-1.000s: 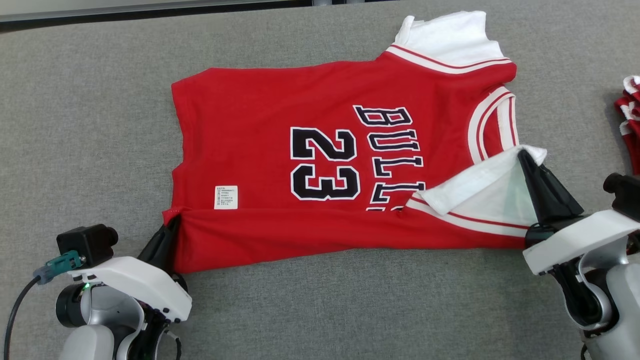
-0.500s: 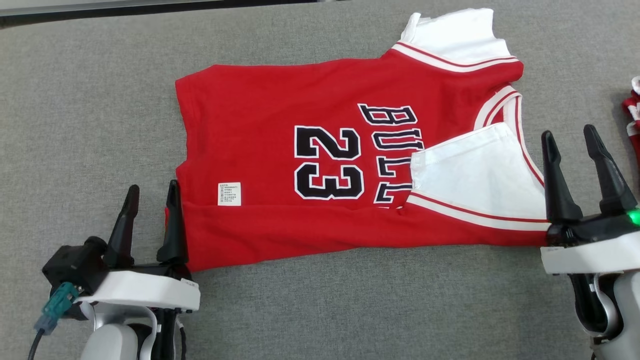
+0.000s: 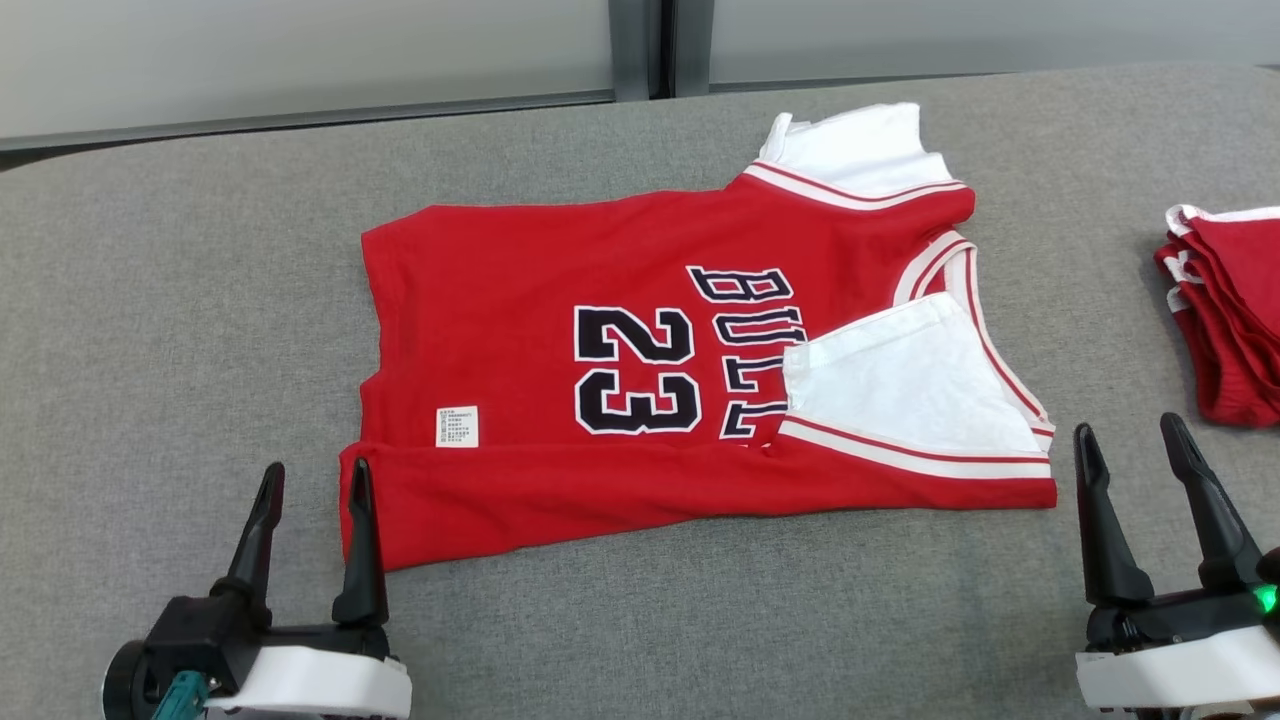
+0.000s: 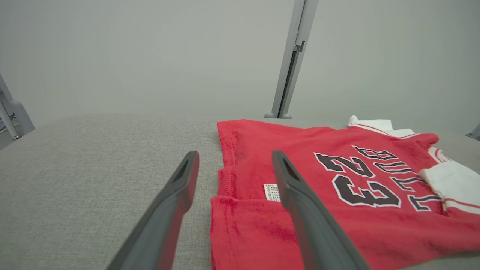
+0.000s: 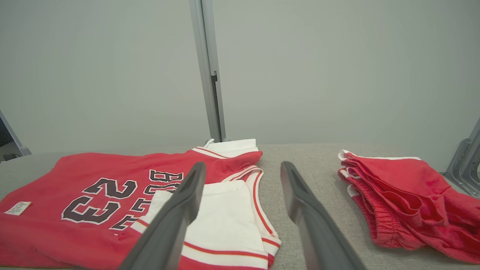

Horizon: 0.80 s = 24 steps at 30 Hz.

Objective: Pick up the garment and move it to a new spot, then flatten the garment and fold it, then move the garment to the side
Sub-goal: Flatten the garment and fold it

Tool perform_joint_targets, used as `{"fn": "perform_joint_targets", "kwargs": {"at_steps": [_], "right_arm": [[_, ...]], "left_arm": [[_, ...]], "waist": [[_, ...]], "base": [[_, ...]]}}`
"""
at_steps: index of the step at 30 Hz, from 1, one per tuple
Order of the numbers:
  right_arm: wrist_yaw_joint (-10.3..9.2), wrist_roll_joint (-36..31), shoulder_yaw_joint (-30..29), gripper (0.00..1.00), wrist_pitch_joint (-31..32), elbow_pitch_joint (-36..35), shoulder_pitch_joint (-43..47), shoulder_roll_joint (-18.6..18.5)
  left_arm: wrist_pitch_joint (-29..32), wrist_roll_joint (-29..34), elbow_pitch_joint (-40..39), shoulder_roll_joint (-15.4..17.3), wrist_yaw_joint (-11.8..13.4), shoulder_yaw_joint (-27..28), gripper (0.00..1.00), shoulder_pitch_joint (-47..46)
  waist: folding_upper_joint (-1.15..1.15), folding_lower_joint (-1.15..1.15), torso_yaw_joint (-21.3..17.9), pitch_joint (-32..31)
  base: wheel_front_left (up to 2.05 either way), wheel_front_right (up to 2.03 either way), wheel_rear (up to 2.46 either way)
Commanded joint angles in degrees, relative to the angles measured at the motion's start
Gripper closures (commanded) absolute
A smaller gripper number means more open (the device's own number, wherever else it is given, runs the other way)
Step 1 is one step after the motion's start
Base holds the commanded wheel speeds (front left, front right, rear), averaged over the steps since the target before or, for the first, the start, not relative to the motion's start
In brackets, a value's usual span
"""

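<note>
The garment [image 3: 560, 300] is a red jersey with "23" and white sleeves, lying flat on the grey table, its near long edge folded over onto the front. One white sleeve [image 3: 900, 385] lies folded over the lettering. My left gripper [image 3: 312, 478] stands open at the jersey's near left corner, nothing between its fingers; the left wrist view shows the corner [image 4: 240, 213] between the two fingers [image 4: 300, 202]. At the near right my right gripper [image 3: 1125, 432] is open too, just off the jersey's sleeve end. The right wrist view shows the white sleeve [image 5: 225, 213] past its fingers [image 5: 180, 210].
A pile of red folded clothing [image 3: 1230, 310] lies at the table's right edge, also in the right wrist view [image 5: 397, 202]. The grey table [image 3: 180, 300] ends at a far edge, with a pale wall and a metal post [image 3: 640, 45] behind.
Both grippers let go of the folded-over near edge and sleeve, opened and drew back toward me. The white sleeve settled flat. The head camera tilted up, so the wall now shows.
</note>
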Motion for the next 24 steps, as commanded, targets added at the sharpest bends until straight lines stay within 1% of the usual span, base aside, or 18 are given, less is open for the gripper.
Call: {"fn": "perform_joint_targets", "kwargs": {"at_steps": [1,7,19,21,24], "right_arm": [[0.0,-0.2,0.0,0.0,0.6,-0.7,1.4,0.0],[0.0,0.0,-0.1,0.0,1.9,-1.7,3.4,0.3],[0.0,1.5,0.2,0.0,1.9,-0.6,2.9,-0.6],[0.0,1.9,0.4,0.0,2.4,0.2,2.6,-0.7],[0.0,2.5,0.7,0.0,2.6,3.3,1.6,-1.2]], "left_arm": [[-0.2,0.5,0.6,0.5,0.2,-0.2,0.0,1.4],[0.4,0.3,2.1,0.9,0.0,-0.9,0.0,2.7],[1.9,-0.4,2.8,1.1,0.3,-1.5,0.0,1.9],[2.9,-1.0,3.5,1.0,0.0,-1.7,0.0,1.5],[4.6,-2.3,5.7,0.7,-0.7,-2.2,0.0,0.5]], "waist": [[0.0,0.0,-0.5,-1.4],[0.0,0.0,-0.5,-2.2],[0.0,0.0,-0.3,-2.2],[0.0,0.0,-0.2,-1.7],[0.0,0.0,0.2,-0.4]], "base": [[0.0,0.0,0.0],[0.0,0.0,0.0],[0.0,0.0,0.0],[0.0,0.0,0.0],[0.0,0.0,0.0]]}}
